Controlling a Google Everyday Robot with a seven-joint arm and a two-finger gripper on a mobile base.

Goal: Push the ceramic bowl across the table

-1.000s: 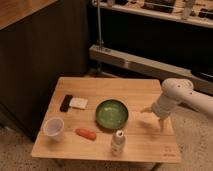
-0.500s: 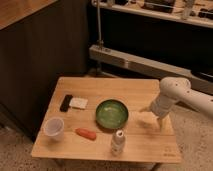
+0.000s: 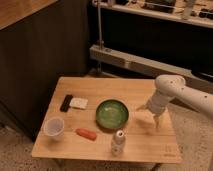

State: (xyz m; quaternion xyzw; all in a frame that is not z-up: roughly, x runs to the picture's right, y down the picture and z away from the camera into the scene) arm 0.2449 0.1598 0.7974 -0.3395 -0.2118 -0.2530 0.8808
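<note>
The ceramic bowl, round, glossy green with a darker rim, sits near the middle of the table, a small square one with a light wooden plank top. My gripper hangs from the white arm just above the table's right side. It is a short way to the right of the bowl and apart from it. Its fingers are spread open with nothing between them.
A white plastic cup stands at the front left, with an orange item lying beside it. A small white bottle stands in front of the bowl. A black object and a white packet lie at the left. Dark cabinets stand behind.
The arm has shifted slightly left, bringing the gripper a little closer to the bowl. The bowl and other items have not moved.
</note>
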